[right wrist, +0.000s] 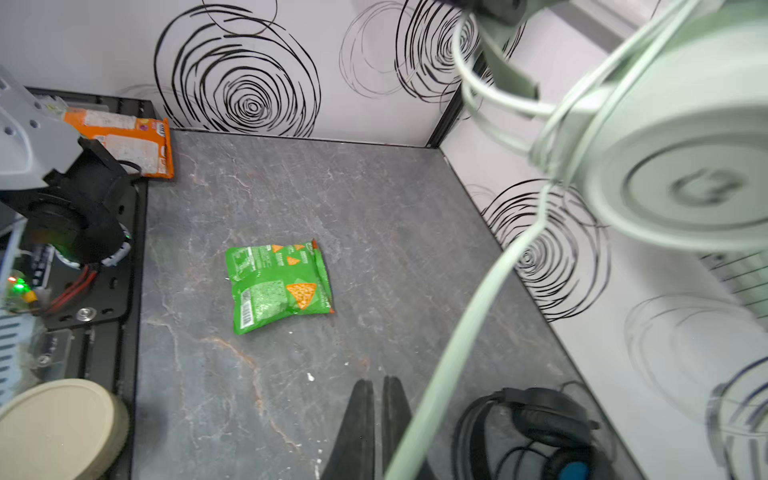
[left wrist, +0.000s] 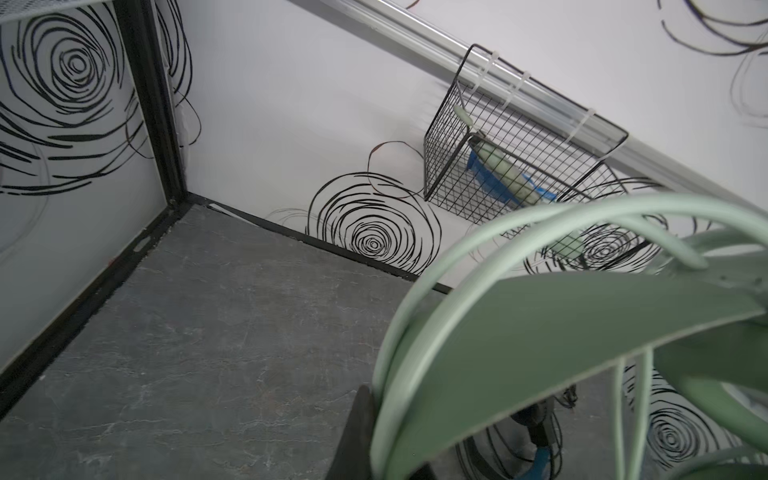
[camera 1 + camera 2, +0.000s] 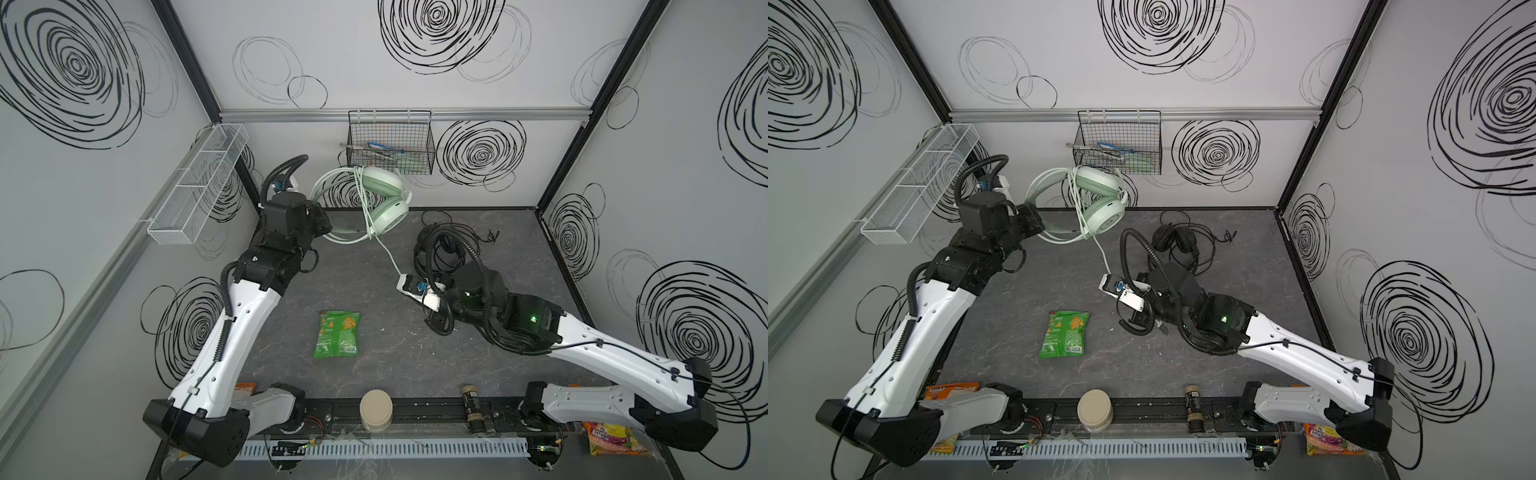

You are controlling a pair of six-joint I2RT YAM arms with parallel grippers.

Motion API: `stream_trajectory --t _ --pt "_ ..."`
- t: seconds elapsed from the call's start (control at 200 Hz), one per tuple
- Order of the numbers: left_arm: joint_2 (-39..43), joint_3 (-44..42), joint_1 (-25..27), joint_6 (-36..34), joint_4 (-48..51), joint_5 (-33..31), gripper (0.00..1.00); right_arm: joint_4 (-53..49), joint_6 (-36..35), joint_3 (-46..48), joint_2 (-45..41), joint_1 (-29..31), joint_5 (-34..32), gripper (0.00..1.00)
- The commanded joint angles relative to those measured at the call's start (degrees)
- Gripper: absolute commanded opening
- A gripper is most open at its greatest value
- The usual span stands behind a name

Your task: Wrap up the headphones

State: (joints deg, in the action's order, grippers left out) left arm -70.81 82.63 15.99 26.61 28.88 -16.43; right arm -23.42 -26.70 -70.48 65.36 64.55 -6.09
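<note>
Though walls (image 3: 353, 62) swirl, tabletop (image 3: 395, 365) is grey.

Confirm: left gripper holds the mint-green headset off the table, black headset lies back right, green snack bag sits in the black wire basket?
No. The green snack bag lies on the table, mid-front, not in the black wire basket; both top views show it. The rest is right.

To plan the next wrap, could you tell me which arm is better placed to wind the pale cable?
Probably right: the pale cable runs taut to the shut right pincer, while the left pincer holds the mint-green headset.
</note>
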Motion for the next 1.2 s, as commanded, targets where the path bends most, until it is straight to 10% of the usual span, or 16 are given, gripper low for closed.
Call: stream_trajectory --t 0.0,0.19,0.56,0.981,1.196 --pt "-2.0 3.4 2.8 -5.5 -3.5 -10.3 0.0 -6.7 -9.2 -5.5 2.1 1.8 -9.1 0.0" --pt "-5.8 6.6 8.9 -15.2 1.7 -16.2 0.0 -2.9 -22.1 -9.3 7.2 3.5 -24.2 0.0" --pt "-2.7 -3.9 8.8 -21.5 6.1 -8.4 0.0 1.5 -28.0 -10.7 11.3 2.9 -32.0 0.0" --pt "1.4 -6.2 13.3 -29.6 10.7 21.8 0.0 8.8 -32.6 -6.8 7.4 -3.6 -34.8 0.01" --pt "3.0 -13.3 20.1 -33.8 11.9 17.8 0.0 8.6 -29.2 0.0 3.8 -3.6 -33.9 0.07"
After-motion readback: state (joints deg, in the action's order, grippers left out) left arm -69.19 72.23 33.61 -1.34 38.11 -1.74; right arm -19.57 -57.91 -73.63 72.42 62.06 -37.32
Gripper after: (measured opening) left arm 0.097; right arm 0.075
